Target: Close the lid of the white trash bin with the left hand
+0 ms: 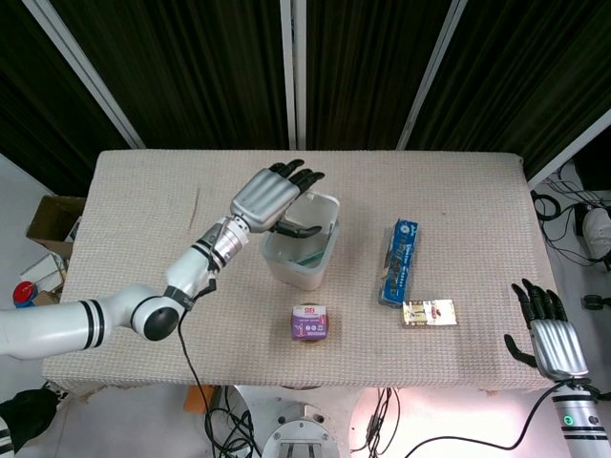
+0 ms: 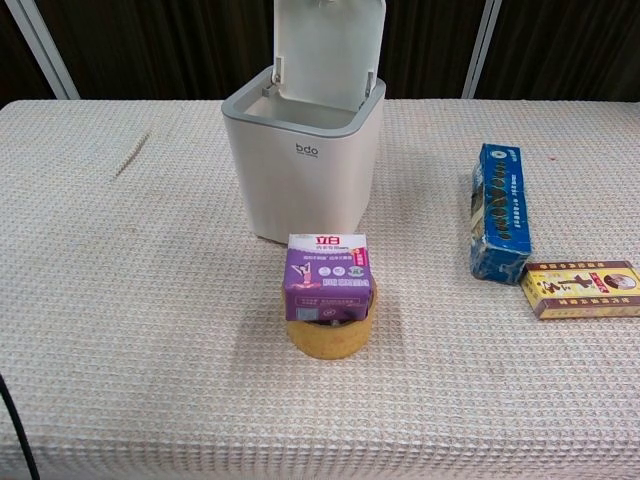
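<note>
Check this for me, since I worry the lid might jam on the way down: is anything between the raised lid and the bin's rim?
Nothing visible blocks it. The lid stands upright at the back of the white trash bin, and the rim opening looks free. The left hand hovers over the bin in the head view.

A purple carton (image 2: 328,277) sits atop a yellow tape roll (image 2: 329,335) on the counter (image 2: 130,300), which is covered in a beige woven cloth. To the carton's right lies a blue box (image 2: 498,210), set lengthwise, with a flat yellow-and-red packet (image 2: 582,289) touching its near end. Beyond the counter's left edge stands a cardboard box (image 1: 52,221) on the floor.
</note>
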`<action>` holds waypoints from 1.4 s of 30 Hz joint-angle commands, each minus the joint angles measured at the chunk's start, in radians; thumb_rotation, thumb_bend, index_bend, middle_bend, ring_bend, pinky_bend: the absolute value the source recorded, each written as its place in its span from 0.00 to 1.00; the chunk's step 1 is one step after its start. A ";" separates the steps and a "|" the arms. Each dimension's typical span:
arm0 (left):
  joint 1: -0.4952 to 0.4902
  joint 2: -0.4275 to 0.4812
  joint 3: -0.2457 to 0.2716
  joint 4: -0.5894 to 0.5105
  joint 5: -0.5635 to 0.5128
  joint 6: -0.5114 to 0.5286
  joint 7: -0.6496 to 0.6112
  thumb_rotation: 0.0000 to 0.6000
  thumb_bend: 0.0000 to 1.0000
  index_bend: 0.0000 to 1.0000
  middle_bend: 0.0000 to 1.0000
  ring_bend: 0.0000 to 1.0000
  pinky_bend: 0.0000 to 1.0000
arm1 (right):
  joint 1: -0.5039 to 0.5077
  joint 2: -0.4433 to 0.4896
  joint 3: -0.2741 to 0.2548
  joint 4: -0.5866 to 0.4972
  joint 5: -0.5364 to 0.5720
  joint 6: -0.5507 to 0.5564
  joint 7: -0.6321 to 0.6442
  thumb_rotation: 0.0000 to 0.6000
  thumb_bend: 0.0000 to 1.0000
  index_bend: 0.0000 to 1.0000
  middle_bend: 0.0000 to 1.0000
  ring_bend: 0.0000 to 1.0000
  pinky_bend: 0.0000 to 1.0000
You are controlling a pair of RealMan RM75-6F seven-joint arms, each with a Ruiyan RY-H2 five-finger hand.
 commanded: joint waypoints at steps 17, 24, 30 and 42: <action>0.036 0.042 0.121 -0.170 0.125 0.060 0.078 0.12 0.17 0.10 0.29 0.06 0.21 | -0.003 0.008 0.001 -0.003 -0.001 0.007 0.000 1.00 0.28 0.00 0.00 0.00 0.00; 0.070 0.028 0.159 -0.195 0.190 0.071 0.070 0.12 0.17 0.10 0.29 0.06 0.21 | 0.000 0.004 -0.001 -0.001 -0.002 -0.001 -0.003 1.00 0.28 0.00 0.00 0.00 0.00; 0.090 0.009 0.180 -0.178 0.209 0.075 0.072 0.11 0.17 0.10 0.29 0.06 0.21 | 0.000 0.006 0.000 -0.003 -0.004 0.003 -0.003 1.00 0.28 0.00 0.00 0.00 0.00; 0.120 0.003 0.191 -0.183 0.233 0.082 0.064 0.11 0.17 0.10 0.29 0.06 0.21 | 0.000 0.005 0.004 -0.002 0.002 0.002 -0.002 1.00 0.28 0.00 0.00 0.00 0.00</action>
